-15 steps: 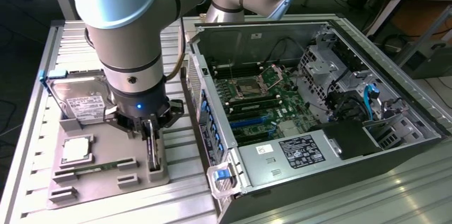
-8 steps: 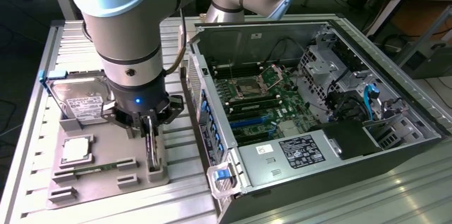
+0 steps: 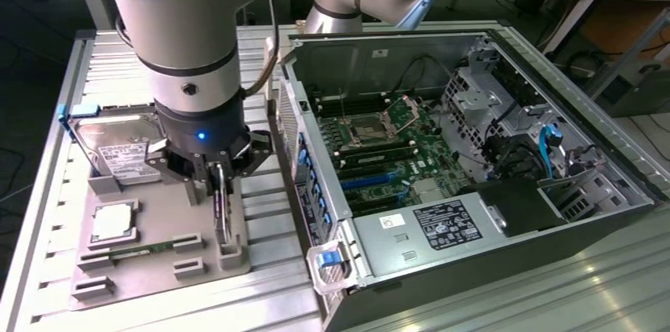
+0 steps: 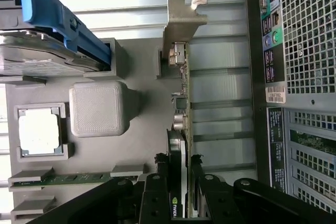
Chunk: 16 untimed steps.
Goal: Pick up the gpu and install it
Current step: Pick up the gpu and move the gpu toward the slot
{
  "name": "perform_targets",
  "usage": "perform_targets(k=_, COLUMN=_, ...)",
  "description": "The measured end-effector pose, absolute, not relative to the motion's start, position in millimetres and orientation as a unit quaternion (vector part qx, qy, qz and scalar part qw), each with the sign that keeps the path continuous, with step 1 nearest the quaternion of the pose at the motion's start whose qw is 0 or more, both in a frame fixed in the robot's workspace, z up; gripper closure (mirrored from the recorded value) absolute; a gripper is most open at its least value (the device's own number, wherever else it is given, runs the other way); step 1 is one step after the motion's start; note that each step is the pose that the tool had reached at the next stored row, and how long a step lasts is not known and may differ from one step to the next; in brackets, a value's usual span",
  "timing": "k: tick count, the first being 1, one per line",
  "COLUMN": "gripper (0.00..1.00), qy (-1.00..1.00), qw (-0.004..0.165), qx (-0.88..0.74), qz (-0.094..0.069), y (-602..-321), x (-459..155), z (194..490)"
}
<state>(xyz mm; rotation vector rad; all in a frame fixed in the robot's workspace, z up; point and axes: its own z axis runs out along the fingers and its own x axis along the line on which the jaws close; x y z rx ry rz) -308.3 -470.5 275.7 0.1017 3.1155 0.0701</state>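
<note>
The gpu is a thin dark card standing on edge in a slot of the grey holder tray, at the tray's side nearest the computer case. In the wrist view the gpu runs away from me, ending in its silver metal bracket. My gripper comes down on it from above. Its black fingers sit against both faces of the card, so the gripper is shut on it. The card's lower edge still rests in the tray.
On the same tray lie a hard drive with a blue clip, a square processor and a green memory stick. The open computer case with its motherboard stands at the exterior view's right; its perforated rear panel is close beside the card.
</note>
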Motion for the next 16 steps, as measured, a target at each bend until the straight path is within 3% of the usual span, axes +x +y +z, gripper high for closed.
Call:
perform_targets(k=4, gripper=0.73, qy=0.999, qw=0.012, qx=0.033, qz=0.022, y=-470.5, x=-308.4, z=299.9)
perform_targets(k=16, gripper=0.73, qy=0.999, qw=0.012, qx=0.033, qz=0.022, y=-470.5, x=-308.4, z=319.0)
